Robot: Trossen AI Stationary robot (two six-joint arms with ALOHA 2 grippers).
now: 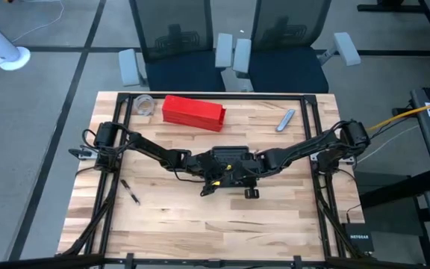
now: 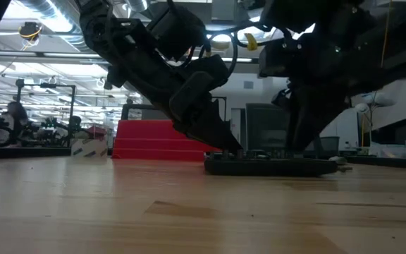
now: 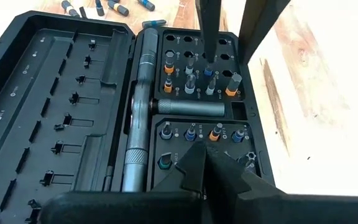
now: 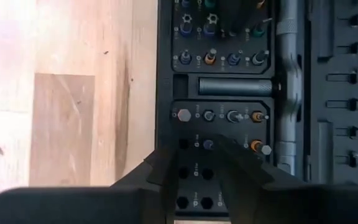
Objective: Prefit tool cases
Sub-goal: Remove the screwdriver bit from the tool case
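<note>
The black tool case [image 1: 228, 158] lies open and flat on the table's middle, as the low view [image 2: 273, 166] shows. Its slotted half [image 3: 55, 106] is beside the socket tray [image 3: 197, 81], which holds several bits and a metal driver [image 3: 143, 106]. My left gripper [image 3: 207, 155] is shut, with its tips down on the tray's near socket block. My right gripper [image 4: 204, 171] is open and stands over the tray's other socket block [image 4: 219, 134]. One of its fingers [image 4: 160, 174] is at the tray's outer edge and the other is over the sockets. My left gripper comes slanting down from the table's left, and its shut fingertips [image 2: 235, 150] meet the top of the case's socket tray [image 3: 191, 134]. The fingers hide the spot, so I cannot tell whether a bit is between them. The case lies flat on the table.
A long red box [image 1: 192, 112] and a clear cup [image 1: 144, 104] stand at the far left. A metal tool [image 1: 286, 119] lies at the far right. Loose bits [image 3: 104, 6] lie beside the case, and a pen-like tool [image 1: 133, 196] lies at the near left. The table's near half is bare wood.
</note>
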